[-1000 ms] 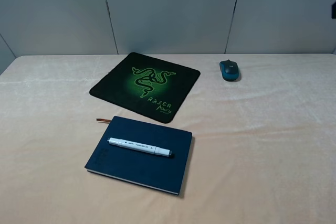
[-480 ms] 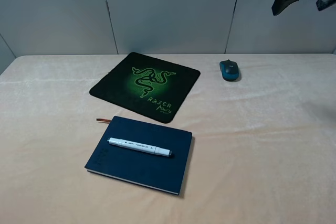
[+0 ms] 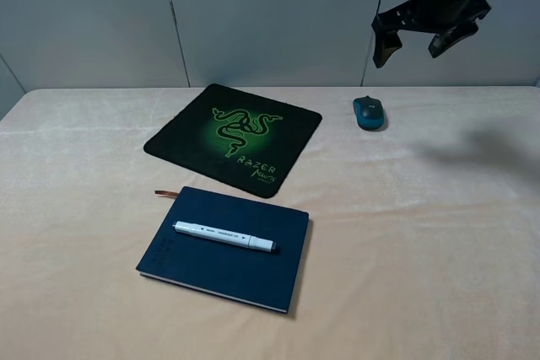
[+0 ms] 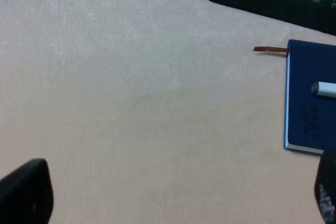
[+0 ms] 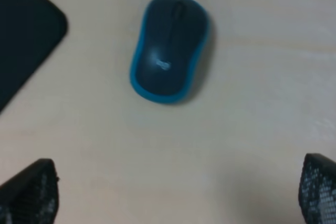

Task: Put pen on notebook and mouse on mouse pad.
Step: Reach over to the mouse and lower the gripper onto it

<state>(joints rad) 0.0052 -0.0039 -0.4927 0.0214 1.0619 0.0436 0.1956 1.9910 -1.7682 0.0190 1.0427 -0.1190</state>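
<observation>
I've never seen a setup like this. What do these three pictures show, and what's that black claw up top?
This is a robot with two arms, each ending in a gripper, a two-fingered claw. The wide picture comes from a camera mounted high; the other two come from cameras on the arms' wrists, looking past the fingers. The black claw is the right gripper, open and empty, hanging over the teal mouse. The left gripper is open and empty too. On the peach table lie a black Razer mouse pad and a navy notebook with a white pen resting on it.
</observation>
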